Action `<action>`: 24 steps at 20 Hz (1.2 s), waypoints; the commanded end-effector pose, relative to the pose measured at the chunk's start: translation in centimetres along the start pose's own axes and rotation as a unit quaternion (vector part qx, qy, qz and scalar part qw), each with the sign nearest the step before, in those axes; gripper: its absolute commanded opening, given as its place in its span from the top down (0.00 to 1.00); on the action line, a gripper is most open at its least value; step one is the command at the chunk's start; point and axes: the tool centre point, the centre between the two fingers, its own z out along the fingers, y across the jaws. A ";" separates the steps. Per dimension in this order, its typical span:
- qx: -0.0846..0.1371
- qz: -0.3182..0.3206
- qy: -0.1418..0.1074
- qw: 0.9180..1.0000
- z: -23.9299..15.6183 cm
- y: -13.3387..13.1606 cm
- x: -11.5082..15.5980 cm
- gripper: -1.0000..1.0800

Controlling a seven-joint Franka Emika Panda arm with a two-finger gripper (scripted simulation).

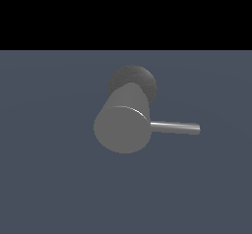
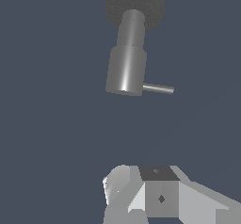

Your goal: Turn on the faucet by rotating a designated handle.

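Observation:
The faucet (image 1: 123,122) is a thick matte grey cylinder whose flat round end face points toward the exterior camera, rising from a darker round base (image 1: 134,80). Its handle (image 1: 175,127), a thin silver rod, sticks out sideways to the exterior view's right. The wrist view shows the faucet (image 2: 126,68) on its base (image 2: 135,6), with the handle (image 2: 158,88) jutting from near the cylinder's free end. My gripper (image 2: 141,192) appears only as white and grey blocks at the wrist picture's edge, well apart from the faucet and touching nothing. The exterior view does not show it.
A plain blue-grey floor (image 1: 49,179) surrounds the faucet in both views. A black band fills the upper part of the exterior view.

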 end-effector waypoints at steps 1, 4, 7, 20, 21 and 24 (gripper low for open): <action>0.000 0.000 0.000 1.000 0.0 0.0 0.0 1.00; 0.005 0.000 0.000 1.000 0.0 0.0 0.0 1.00; 0.019 -0.001 -0.001 1.000 0.2 -0.2 0.0 1.00; 0.188 -0.011 -0.017 0.982 1.1 -1.7 0.1 1.00; 0.207 -0.012 -0.019 0.978 1.1 -1.9 0.2 1.00; 0.267 -0.013 -0.025 0.963 1.2 -2.4 0.3 1.00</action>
